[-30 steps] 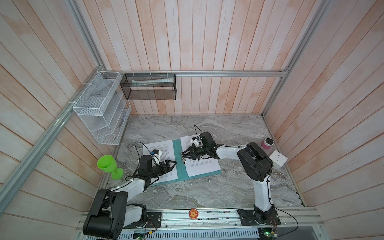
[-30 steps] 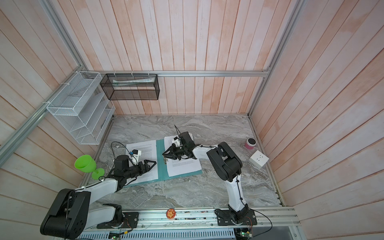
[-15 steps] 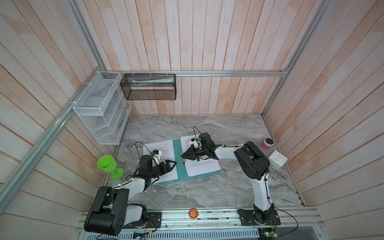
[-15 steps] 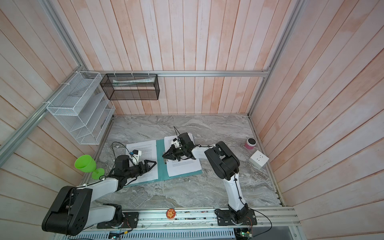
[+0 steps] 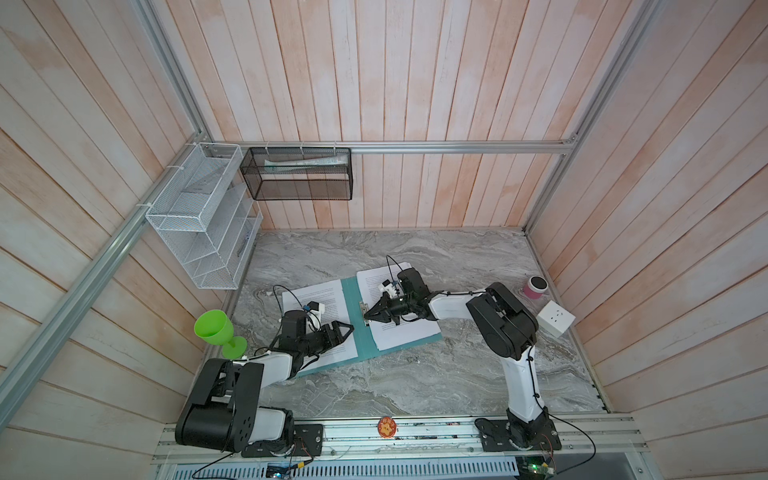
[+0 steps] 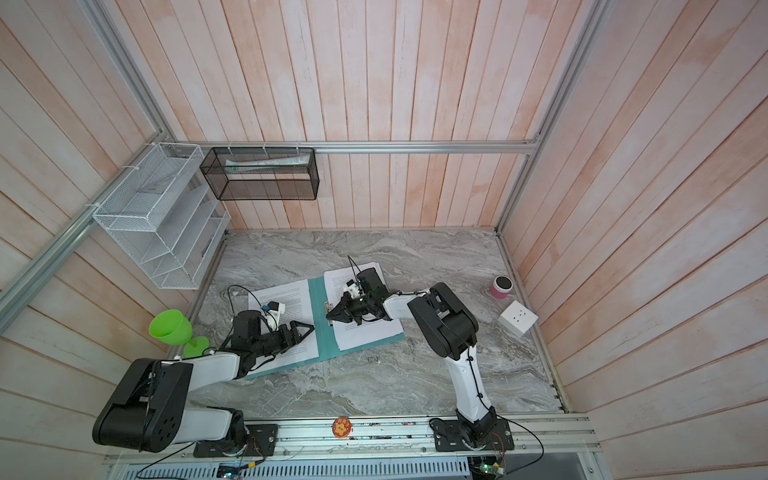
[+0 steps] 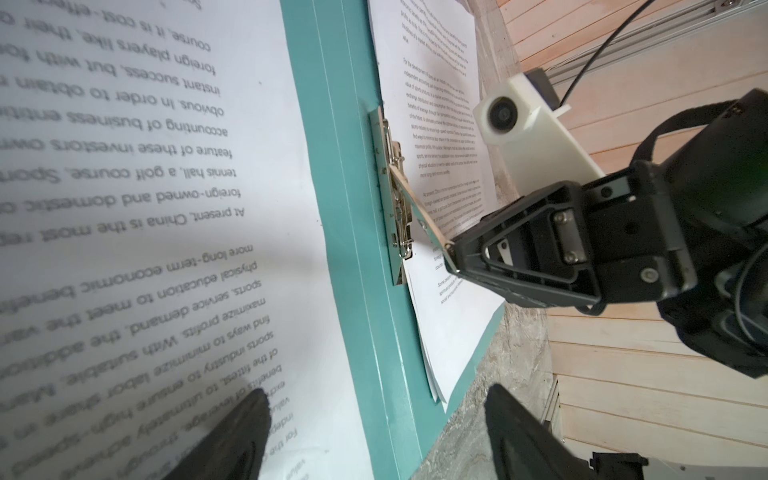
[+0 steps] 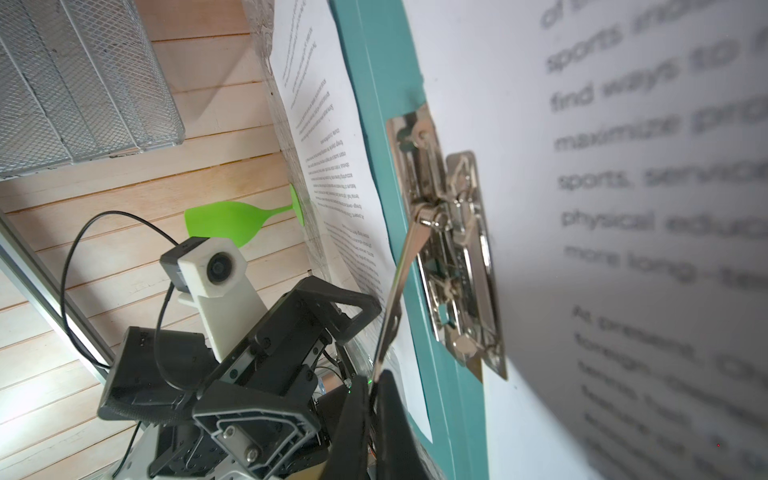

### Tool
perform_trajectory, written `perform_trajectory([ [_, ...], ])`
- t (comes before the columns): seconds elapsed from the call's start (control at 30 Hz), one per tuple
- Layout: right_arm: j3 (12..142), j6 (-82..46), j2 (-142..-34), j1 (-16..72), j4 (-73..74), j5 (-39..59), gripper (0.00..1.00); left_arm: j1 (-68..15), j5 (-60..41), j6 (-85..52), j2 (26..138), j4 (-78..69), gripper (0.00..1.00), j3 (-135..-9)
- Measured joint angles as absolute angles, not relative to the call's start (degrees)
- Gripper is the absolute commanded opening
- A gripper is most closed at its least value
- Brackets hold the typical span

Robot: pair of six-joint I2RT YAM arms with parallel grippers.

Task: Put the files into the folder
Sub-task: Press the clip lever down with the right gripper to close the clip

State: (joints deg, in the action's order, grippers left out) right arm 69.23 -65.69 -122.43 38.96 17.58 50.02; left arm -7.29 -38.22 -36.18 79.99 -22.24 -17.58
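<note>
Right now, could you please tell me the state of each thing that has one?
folder: open flat on the table.
files: lying on both covers.
clip lever: raised, pinched at its tip.
right gripper: shut on the clip lever.
left gripper: open, over the files.
green goblet: upright.

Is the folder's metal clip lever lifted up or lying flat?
Lifted: the lever angles up off the folder, its tip pinched by the shut right gripper.
</note>
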Motion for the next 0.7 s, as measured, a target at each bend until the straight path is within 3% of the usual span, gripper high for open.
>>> perform_trajectory([
  [0.7, 70.22, -50.26, -122.41, 38.98, 5.15, 46.65, 0.00, -7.29, -38.89, -36.18, 82.08, -23.40, 0.83, -18.65],
])
